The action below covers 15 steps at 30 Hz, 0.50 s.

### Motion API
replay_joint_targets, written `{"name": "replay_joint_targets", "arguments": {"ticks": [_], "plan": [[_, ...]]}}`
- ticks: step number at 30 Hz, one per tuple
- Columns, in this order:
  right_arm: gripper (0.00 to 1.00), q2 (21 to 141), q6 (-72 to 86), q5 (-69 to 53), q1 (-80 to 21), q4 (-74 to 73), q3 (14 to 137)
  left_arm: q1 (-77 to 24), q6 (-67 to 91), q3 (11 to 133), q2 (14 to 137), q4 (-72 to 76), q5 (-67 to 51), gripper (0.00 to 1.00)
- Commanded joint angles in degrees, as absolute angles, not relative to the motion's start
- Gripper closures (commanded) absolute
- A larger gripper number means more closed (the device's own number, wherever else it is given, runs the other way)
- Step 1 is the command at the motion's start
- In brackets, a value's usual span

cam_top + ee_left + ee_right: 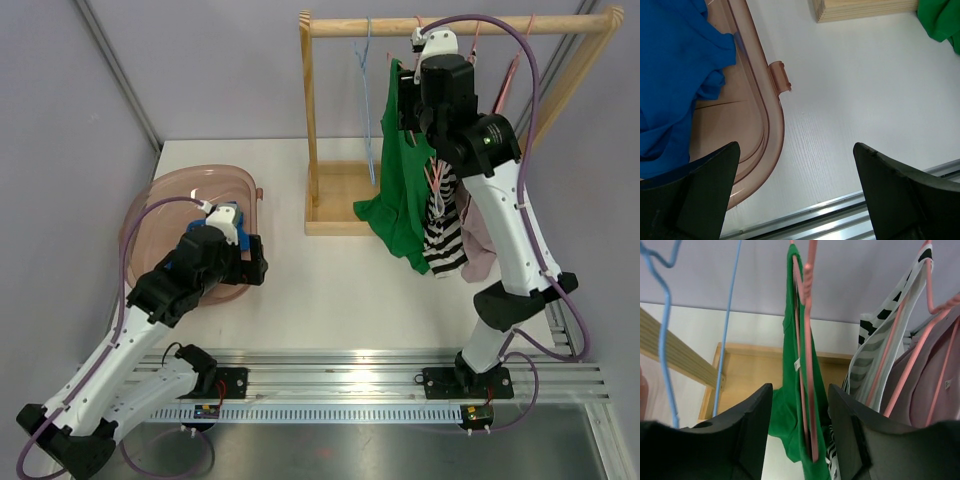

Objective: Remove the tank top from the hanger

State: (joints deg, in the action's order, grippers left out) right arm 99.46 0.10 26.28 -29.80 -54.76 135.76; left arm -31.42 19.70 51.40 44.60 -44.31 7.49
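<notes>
Garments hang from the wooden rack (455, 24) at the upper right of the top view. The green tank top (398, 200) is the leftmost of them, draping down toward the rack's base. The right arm (505, 200) reaches up to its top edge. The left arm (160, 290) lies at lower left over a pink tub (140, 215).

From the left wrist, the left claw (796, 147) stands wide apart over the bare surface (840, 100), holding nothing. A blue garment (670, 75) lies in the tub at frame left.

From the right wrist, the right claw (800, 387) has its fingers apart at centre frame, one on each side of the tank top's strap and the pink hanger (809, 330) carrying it. Neither visibly presses the cloth. We judge the step in hand is taking hold of the top by the hanger. The next move calls for pinching fabric alone, not the hanger, then drawing the strap off the hanger's arm without dragging the striped top (880, 340) beside it.
</notes>
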Motion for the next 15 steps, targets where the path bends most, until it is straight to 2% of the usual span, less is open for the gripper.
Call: {"name": "replay_joint_targets", "arguments": {"ticks": [1,2,3,6,12,14,15], "plan": [[0.45,100.9,-1.2,26.1,-28.3,-55.7,139.7,-31.6,19.0,52.0,45.2,-42.0,6.8,0.01],[0.5,101.1,-1.2,25.6,-28.0,-55.6,139.9,-31.6,18.9,52.0,45.2,-41.9,6.7,0.01],[0.6,101.2,-1.1,24.5,-28.0,-55.5,140.1,-31.6,18.8,52.0,45.2,-41.9,6.6,0.01],[0.76,101.8,-0.4,22.9,-28.0,-55.9,141.7,-31.6,18.3,52.0,45.4,-41.8,6.7,0.01],[0.85,102.9,-0.4,21.7,-27.9,-56.2,143.8,-31.6,18.1,52.2,46.6,-42.0,6.1,0.01],[1.0,103.2,1.2,21.4,-27.9,-56.7,144.3,-31.6,18.1,52.1,46.3,-41.9,6.2,0.01],[1.0,103.3,1.5,21.0,-27.9,-56.9,144.6,-31.6,18.1,52.1,46.1,-41.9,6.2,0.01]]}}
